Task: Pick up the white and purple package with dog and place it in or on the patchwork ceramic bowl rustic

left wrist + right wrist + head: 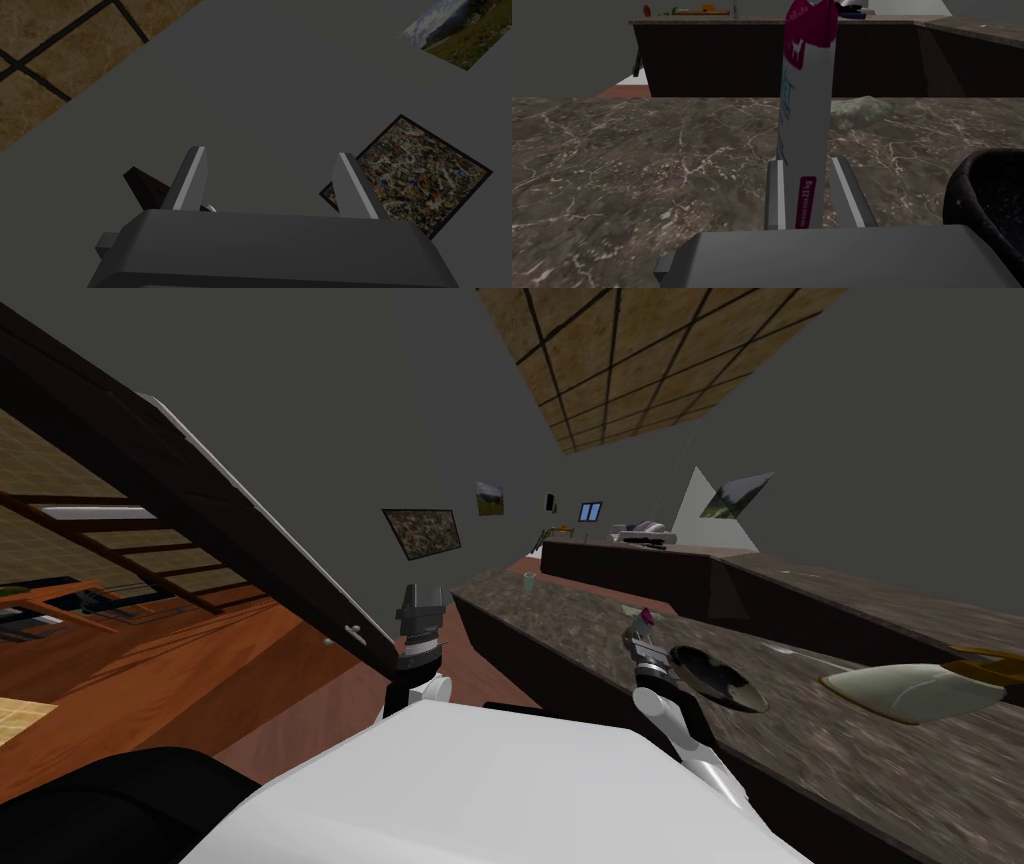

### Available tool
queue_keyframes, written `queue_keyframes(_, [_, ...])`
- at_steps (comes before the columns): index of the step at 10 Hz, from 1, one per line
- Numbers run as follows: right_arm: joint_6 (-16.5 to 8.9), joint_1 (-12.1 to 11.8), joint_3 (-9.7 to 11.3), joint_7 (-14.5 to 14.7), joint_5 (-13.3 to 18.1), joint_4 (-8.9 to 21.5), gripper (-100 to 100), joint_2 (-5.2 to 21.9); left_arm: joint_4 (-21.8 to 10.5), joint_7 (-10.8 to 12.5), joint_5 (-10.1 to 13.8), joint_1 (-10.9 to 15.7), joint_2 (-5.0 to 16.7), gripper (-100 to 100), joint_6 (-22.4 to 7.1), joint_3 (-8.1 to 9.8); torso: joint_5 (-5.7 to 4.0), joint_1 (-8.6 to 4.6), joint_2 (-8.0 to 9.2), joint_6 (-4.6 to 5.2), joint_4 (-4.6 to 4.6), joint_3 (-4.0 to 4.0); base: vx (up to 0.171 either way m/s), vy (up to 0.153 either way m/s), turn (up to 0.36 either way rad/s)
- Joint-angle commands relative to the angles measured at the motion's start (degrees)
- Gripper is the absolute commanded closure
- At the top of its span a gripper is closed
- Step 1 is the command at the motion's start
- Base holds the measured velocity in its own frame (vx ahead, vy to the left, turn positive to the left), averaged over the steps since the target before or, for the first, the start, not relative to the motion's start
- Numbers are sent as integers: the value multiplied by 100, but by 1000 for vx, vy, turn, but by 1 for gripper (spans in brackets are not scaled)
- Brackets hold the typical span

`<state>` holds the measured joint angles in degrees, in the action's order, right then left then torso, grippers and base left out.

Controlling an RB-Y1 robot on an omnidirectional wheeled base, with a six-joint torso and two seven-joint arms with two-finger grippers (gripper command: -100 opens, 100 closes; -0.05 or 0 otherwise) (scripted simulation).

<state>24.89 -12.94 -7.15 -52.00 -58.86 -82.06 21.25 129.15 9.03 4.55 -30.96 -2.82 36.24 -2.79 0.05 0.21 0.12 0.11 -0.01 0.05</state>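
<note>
My right gripper (808, 172) is shut on the white and purple package (807, 115), whose narrow side stands upright between the two fingers; a small white dog mark sits on its purple top. In the head view the package (645, 618) and right gripper (638, 635) hover over the dark marbled counter (560, 618), just left of the dark bowl (720, 676). The bowl's black rim (984, 195) lies close beside the gripper in the right wrist view. My left gripper (272, 175) is open and holds nothing; it is raised left of the counter (421, 613).
A pale grey-green bottle is on the counter right of the bowl. A small green cup (528, 581) stands at the counter's far end. A greenish stone-like lump (862, 111) lies behind the package. A second counter (640, 553) runs behind, and a dark sloping cabinet edge (250, 528) stands left.
</note>
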Motion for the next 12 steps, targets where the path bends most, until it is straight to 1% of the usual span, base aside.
queue_keyframes(1, [-228, -70, -85, 53, -118, -33, 100, 183, 0, 0, 0, 0, 0, 0, 0, 0, 0, 0, 0, 0, 0, 0, -40, 142, -92])
queue_keyframes(4, [-503, -153, -194, 130, -274, -117, 100, 398, 0, 0, 0, 0, -1, 0, 0, -1, -5, 25, 18, 9, -11, 3, -24, 135, -68])
queue_keyframes(9, [-987, -298, -394, 226, -569, -305, 100, 777, 0, 0, 0, 0, 0, 0, 0, 0, 1, 14, 19, 6, -10, 4, -25, 90, -56])
queue_keyframes(11, [-1289, -386, -512, 277, -759, -451, 100, 1012, 0, 0, 0, 0, 0, 0, 0, 0, 5, 21, 20, 7, -9, 5, -32, 102, -89])
queue_keyframes(12, [-1389, -413, -547, 295, -825, -511, 100, 1090, 0, 0, 0, 0, 0, 0, 0, 0, 7, 23, 21, 6, -8, 7, -38, 68, -77])
